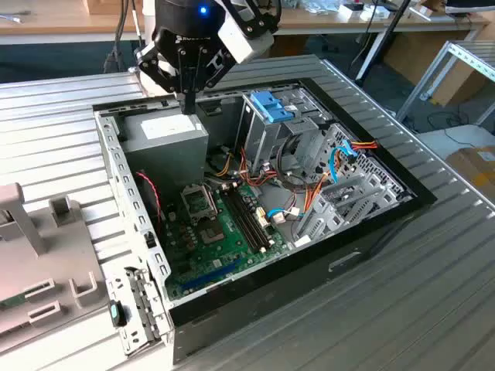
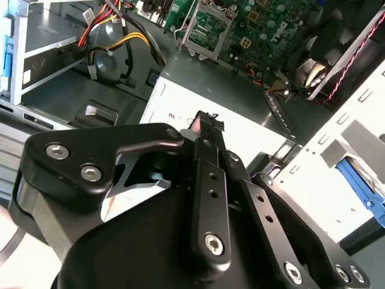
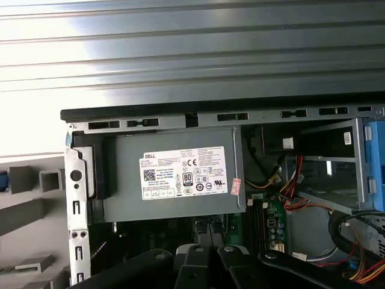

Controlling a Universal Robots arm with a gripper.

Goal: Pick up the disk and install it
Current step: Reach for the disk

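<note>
In the exterior view my black two-fingered gripper (image 1: 188, 103) hangs over the open black-and-silver desktop computer case (image 1: 116, 166). The case lies on its side on a ribbed grey metal table (image 1: 433, 294). My fingertips point down at the boxy grey metal power supply (image 1: 166, 147) with its white label. I cannot tell whether they touch its top or hang just above it. The fingers are drawn together with nothing between them. To the exterior view's right of the power supply stands the bare metal drive cage (image 1: 263, 135), with a small blue plastic latch (image 1: 272, 107) on top. Nearer the camera lies the green motherboard (image 1: 220, 224). A pale grey plastic fixture (image 1: 46, 255) sits on the table at the exterior view's left of the case.

In the second wrist view my fingers (image 2: 207, 168) meet at their tips over the power supply's white label. Outside the case's pale sheet-metal wall, a blue plastic strip lies in the grey fixture. I take it for a rail of the disk (image 2: 361, 180), well apart from my gripper. The rest of it is hidden.

In the first wrist view I look straight down on the power supply's labelled face. The black bases of my fingers sit close side by side at its motherboard edge. A bundle of red, orange and yellow cables (image 3: 289, 180) runs between the power supply and the drive cage.
</note>
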